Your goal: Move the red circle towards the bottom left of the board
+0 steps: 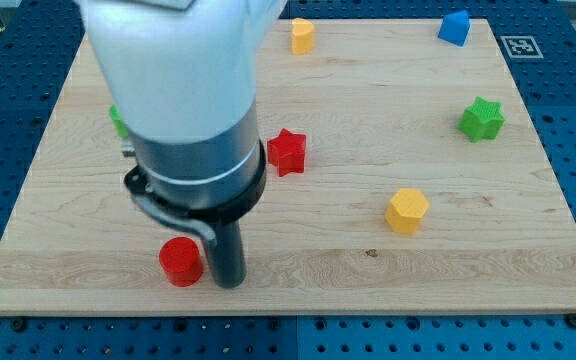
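The red circle (181, 261) lies on the wooden board (368, 200) near the view's bottom left. My tip (229, 283) rests on the board just to the right of the red circle, touching or nearly touching its right side. The arm's large white and grey body (188, 100) rises above the tip and hides much of the board's left part.
A red star (287, 151) lies right of the arm. A yellow hexagon (406, 211) sits at centre right, a green star (482, 119) at the right. A yellow block (302, 35) and a blue block (454, 27) lie along the top. A green block (118, 121) peeks out left of the arm.
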Action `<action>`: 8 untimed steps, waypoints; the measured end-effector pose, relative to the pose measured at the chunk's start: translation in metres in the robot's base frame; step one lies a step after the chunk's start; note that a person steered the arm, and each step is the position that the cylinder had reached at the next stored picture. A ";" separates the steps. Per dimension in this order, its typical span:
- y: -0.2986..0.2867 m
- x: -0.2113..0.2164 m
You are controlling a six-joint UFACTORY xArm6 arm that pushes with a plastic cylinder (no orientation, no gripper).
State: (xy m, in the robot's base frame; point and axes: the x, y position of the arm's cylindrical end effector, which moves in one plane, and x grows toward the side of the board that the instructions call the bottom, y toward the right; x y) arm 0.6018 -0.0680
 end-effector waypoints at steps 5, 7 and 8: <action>-0.067 -0.019; -0.084 -0.042; -0.096 -0.056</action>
State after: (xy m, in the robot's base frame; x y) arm 0.5456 -0.1645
